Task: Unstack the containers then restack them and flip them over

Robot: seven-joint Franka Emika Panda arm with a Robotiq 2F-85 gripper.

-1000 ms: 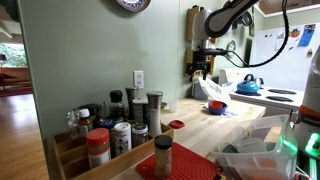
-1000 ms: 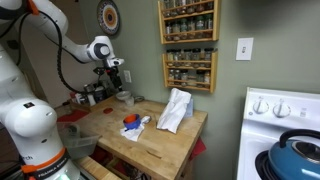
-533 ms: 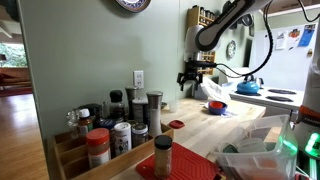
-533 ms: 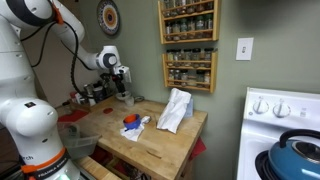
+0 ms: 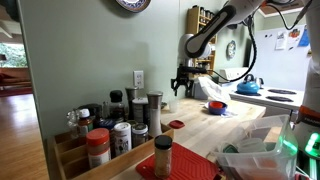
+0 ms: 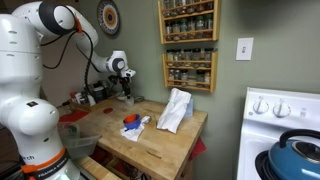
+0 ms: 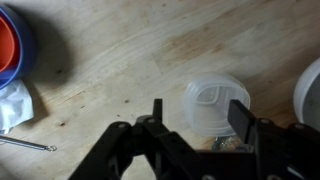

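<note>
A clear plastic container [image 7: 216, 105] stands on the wooden counter [image 7: 110, 60], below my fingers and nearer the right one. My gripper [image 7: 198, 115] is open above it, still well over the counter. Stacked red and blue bowls [image 7: 10, 45] sit at the top left of the wrist view; they also show in both exterior views [image 5: 215, 106] [image 6: 131, 121]. In the exterior views my gripper [image 5: 181, 84] [image 6: 126, 93] hangs near the wall end of the counter, away from the bowls.
A white cloth [image 6: 175, 108] lies on the counter by the bowls. Spice jars [image 5: 112, 125] crowd one end. A blue kettle [image 5: 248, 85] sits on the stove. Spice racks [image 6: 188, 45] hang on the wall. A white round object [image 7: 310, 95] is at the wrist view's right edge.
My arm has swung away from the bowls toward the wall end of the counter and come down lower. The gripper has started to close.
</note>
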